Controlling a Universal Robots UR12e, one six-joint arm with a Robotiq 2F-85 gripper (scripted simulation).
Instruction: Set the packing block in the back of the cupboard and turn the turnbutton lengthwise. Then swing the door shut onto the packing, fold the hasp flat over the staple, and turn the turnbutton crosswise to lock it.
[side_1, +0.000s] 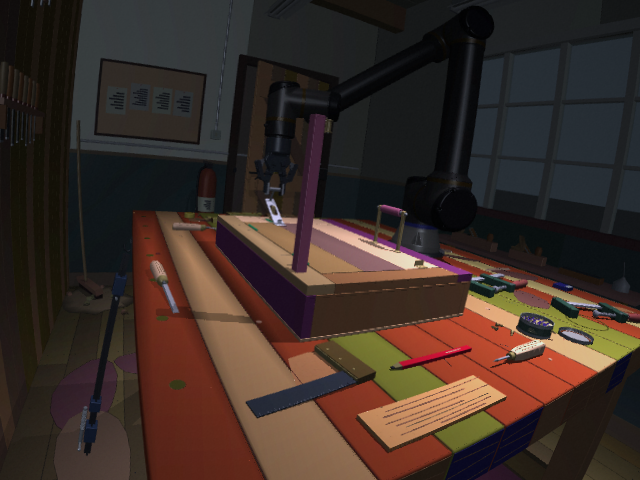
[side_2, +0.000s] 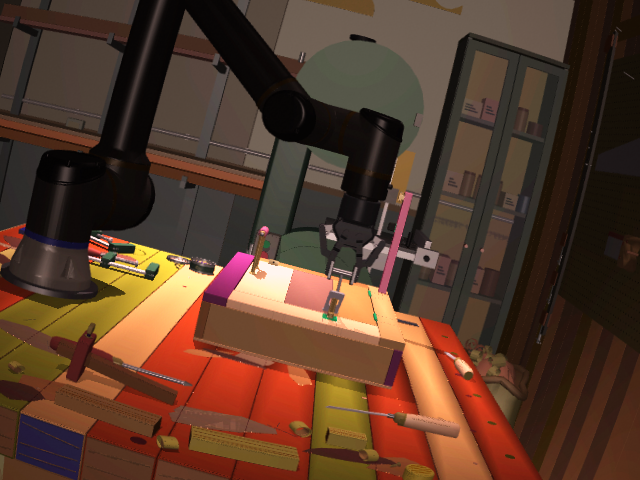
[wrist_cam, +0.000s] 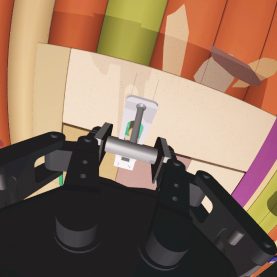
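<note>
The packing block is out of sight, inside the closed cupboard (side_1: 341, 279), which lies flat on the bench with its door (side_1: 331, 248) up. The grey hasp (side_1: 274, 211) stands tilted up from the door's edge. Its slot sits above the green staple (wrist_cam: 133, 130). A grey crossbar handle (wrist_cam: 130, 151) tops the hasp. A tall purple post (side_1: 308, 191) rises from the cupboard's near corner. A pink-topped handle (side_1: 391, 219) stands at the far side. My gripper (wrist_cam: 130, 152) is above the hasp, closed around the hasp's crossbar handle.
Behind the cupboard stand the arm's base (side_1: 439, 206) and a dark door. On the bench lie a chisel (side_1: 164, 287), a square (side_1: 310, 385), a red pencil (side_1: 431, 356), a wooden board (side_1: 431, 411), clamps (side_1: 496, 284) and a tin (side_1: 536, 325).
</note>
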